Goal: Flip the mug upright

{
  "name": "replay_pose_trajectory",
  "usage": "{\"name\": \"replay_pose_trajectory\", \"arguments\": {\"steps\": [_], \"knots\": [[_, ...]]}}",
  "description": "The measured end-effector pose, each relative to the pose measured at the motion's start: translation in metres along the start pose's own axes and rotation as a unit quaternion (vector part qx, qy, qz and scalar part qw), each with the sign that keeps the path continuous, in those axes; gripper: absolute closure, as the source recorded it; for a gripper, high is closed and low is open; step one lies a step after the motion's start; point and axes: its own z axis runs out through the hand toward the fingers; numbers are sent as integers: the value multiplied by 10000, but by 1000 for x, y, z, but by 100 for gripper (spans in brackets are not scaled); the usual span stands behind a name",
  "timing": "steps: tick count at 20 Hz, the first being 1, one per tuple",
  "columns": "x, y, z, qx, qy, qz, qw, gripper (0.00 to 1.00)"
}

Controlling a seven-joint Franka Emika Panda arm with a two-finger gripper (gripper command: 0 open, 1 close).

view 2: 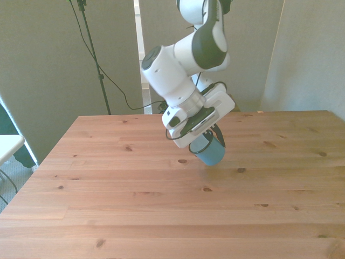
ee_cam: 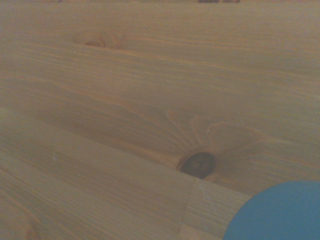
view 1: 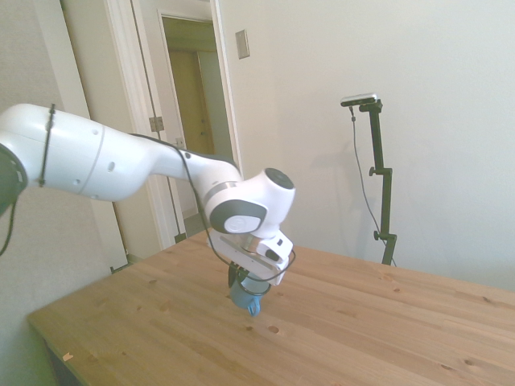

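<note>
Blue mug point(view 2: 212, 152) tilted in gripper point(view 2: 207, 141) above table point(view 2: 108, 178)

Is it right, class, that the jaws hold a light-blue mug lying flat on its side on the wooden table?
Not quite. The mug is light blue and in the gripper, but it is not lying flat: the front view shows it tilted, held at an angle over the wooden table.

The claw point(view 2: 207, 141) holds the tilted mug point(view 2: 211, 152) just above the wooden table point(view 2: 108, 189).
</note>
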Motion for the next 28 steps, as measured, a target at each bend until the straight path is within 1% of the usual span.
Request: {"name": "replay_pose_trajectory", "arguments": {"steps": [2, 4, 6, 9, 10, 12, 21, 22, 28], "knots": [[-22, -6, 10, -320, 396, -81, 9987, 100], [-40, -6, 20, -638, 788, -107, 9948, 100], [-53, -4, 26, -939, 1177, -105, 9885, 100], [-64, 3, 29, -1387, 1691, -36, 9758, 100], [-67, 5, 31, -1501, 1729, 18, 9734, 100], [-70, 8, 35, -1615, 1729, 106, 9716, 100], [-68, 14, 42, -1783, 1569, 323, 9709, 100], [-68, 14, 43, -1791, 1553, 343, 9709, 0], [-66, 15, 45, -1826, 1488, 391, 9711, 0]]}}
